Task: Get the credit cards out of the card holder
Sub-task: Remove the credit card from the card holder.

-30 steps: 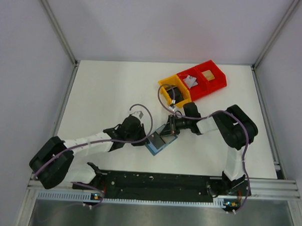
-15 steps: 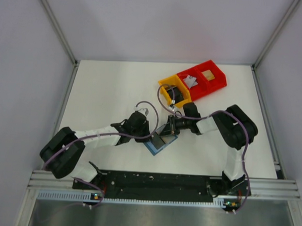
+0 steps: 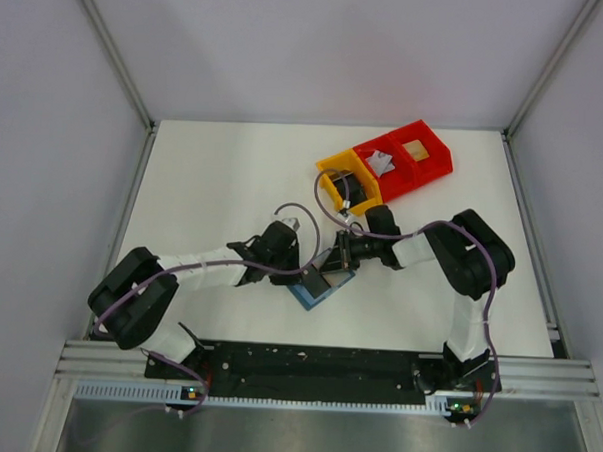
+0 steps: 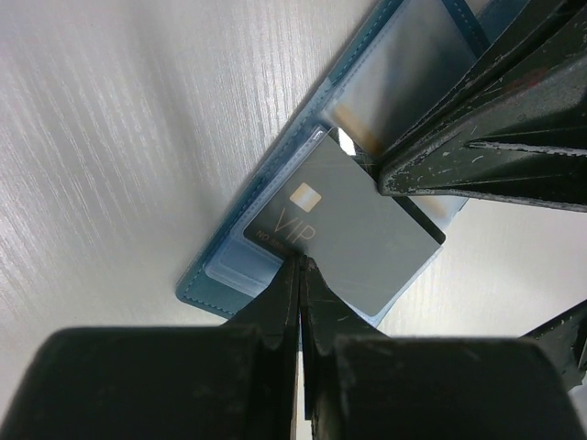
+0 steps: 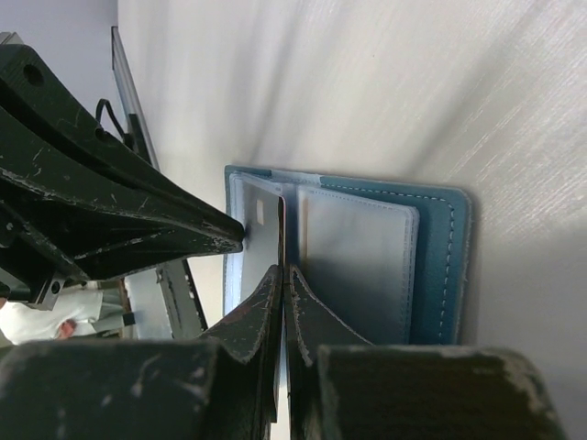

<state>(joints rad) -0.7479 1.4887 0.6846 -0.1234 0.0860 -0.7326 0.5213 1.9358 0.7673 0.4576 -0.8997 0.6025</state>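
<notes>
The teal-blue card holder [image 3: 322, 290] lies open on the white table between both arms. In the left wrist view the holder [image 4: 225, 275] has a dark grey card marked VIP [image 4: 353, 234] sticking out of a clear pocket. My left gripper [image 4: 302, 263] is shut empty, its tips against that card's near edge. My right gripper [image 5: 284, 272] is shut on a thin upright clear leaf of the holder [image 5: 440, 266], with the left fingers [image 5: 138, 220] just beyond it. In the top view both grippers, left [image 3: 303, 276] and right [image 3: 332, 261], meet over the holder.
A yellow bin [image 3: 333, 173] and two joined red bins [image 3: 432, 157] stand at the back right, close behind the right wrist. They hold a dark card [image 3: 349, 190], a pale card [image 3: 382, 161] and a tan card [image 3: 417, 149]. Frame posts border the table.
My left arm has swung right and forward a little, its gripper already shut at the holder. The right arm and the holder have stayed put.
</notes>
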